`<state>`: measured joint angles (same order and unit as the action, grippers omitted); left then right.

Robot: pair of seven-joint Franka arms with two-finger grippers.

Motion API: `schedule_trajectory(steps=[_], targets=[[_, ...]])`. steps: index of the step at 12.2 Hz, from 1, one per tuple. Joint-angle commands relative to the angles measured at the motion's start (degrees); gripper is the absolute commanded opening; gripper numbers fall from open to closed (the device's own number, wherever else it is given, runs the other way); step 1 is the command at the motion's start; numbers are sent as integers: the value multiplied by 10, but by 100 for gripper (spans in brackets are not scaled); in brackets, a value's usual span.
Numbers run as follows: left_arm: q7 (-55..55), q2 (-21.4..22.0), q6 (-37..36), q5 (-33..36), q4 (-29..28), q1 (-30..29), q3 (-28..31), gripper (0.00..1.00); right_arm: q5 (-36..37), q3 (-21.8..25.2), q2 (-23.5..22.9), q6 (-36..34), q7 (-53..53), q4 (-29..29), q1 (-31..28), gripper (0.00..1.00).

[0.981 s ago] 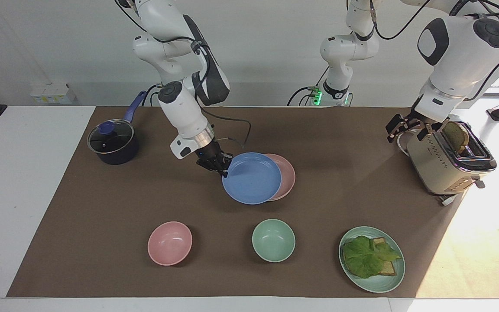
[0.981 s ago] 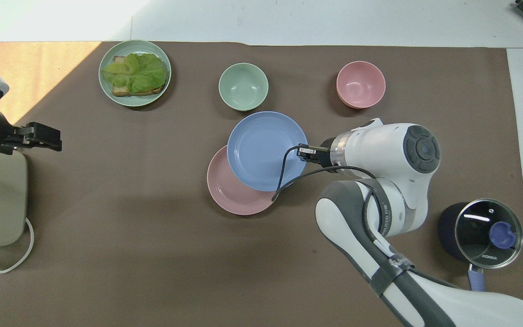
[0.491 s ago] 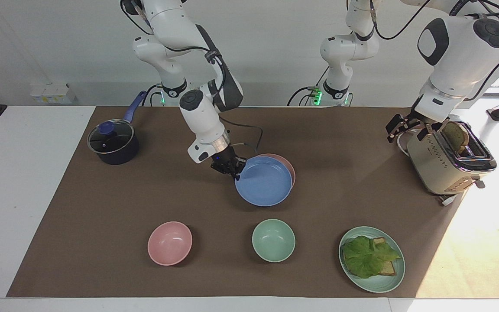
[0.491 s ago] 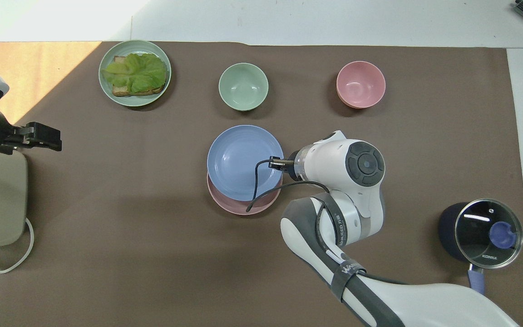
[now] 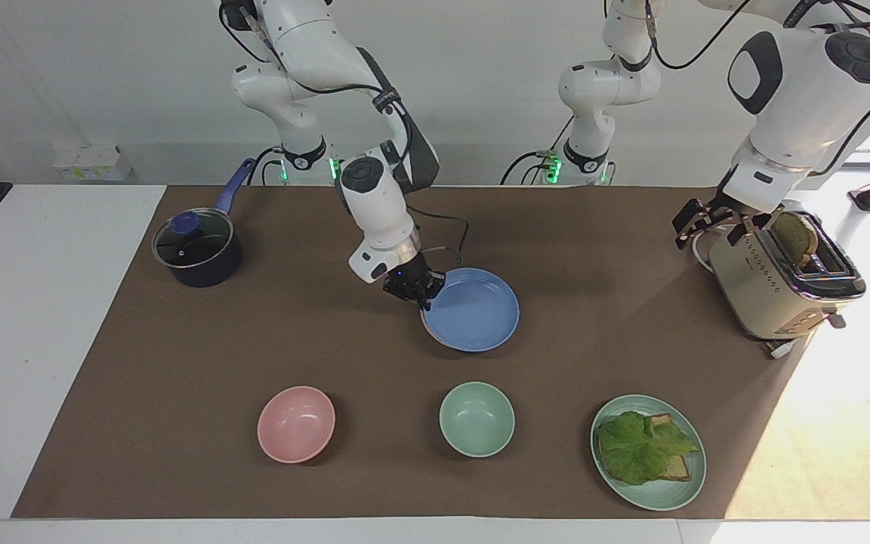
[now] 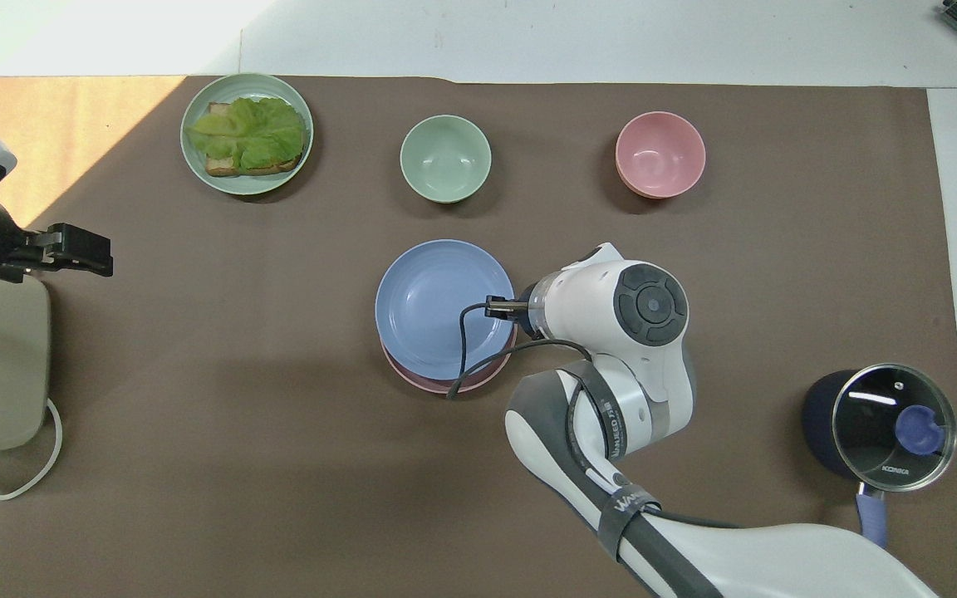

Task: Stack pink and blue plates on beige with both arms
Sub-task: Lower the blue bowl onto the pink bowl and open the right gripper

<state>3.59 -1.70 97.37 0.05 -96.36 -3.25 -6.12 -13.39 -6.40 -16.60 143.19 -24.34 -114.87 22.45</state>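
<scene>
- Compared with a second ago: medium blue round matte plate (image 5: 473, 310) carried from an offset overlap to sit almost squarely over the pale pink round matte plate (image 6: 445, 380); only a thin pink crescent now visible in the overhead view, on the side nearer the robots.
- Compared with a second ago: right gripper (image 5: 414, 291) shifted along with that plate toward the left arm's end of the table; other objects unmoved.
- Blue lidded saucepan (image 5: 195, 251): well apart from the blue plate, toward the right arm's end of the table, wide bare brown mat (image 5: 291, 332) between.
- Pale pink matte bowl (image 5: 296, 423): farther from the robots than the blue plate, toward the right arm's end, well apart.
- Right gripper: fingertips together, clamped on the blue plate's rim at the edge facing the saucepan.
- Small mint-green bowl (image 5: 476, 418): farther from the robots than the blue plate, near it, a strip of mat between.
- Pale green plate with lettuce and toast (image 5: 648, 451): well apart from the blue plate, toward the left arm's end.
- Left gripper (image 5: 705, 225): fingers spread apart, holding nothing, waiting just beside the cream toaster (image 5: 778, 283); broad open mat from there to the blue plate.
- Beige plate: not discernible under the stack.
</scene>
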Motion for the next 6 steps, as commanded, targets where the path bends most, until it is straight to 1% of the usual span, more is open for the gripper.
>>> schedule_trajectory(steps=[1,3,4,5,6], targets=[[-6,16,5,6,-18,-3,-1,100,31,1,3,-27,-11,3,1,0],[-5,16,5,6,-18,-3,-1,100,33,0,4,-31,-11,3,1,0],[-4,16,5,6,-19,-3,-1,100,33,0,4,-36,-11,8,1,6],[-2,16,4,6,-18,-2,-1,100,34,1,3,-39,-11,9,1,14],[-1,16,3,6,-19,-2,-1,100,34,1,4,-42,-11,11,1,61]])
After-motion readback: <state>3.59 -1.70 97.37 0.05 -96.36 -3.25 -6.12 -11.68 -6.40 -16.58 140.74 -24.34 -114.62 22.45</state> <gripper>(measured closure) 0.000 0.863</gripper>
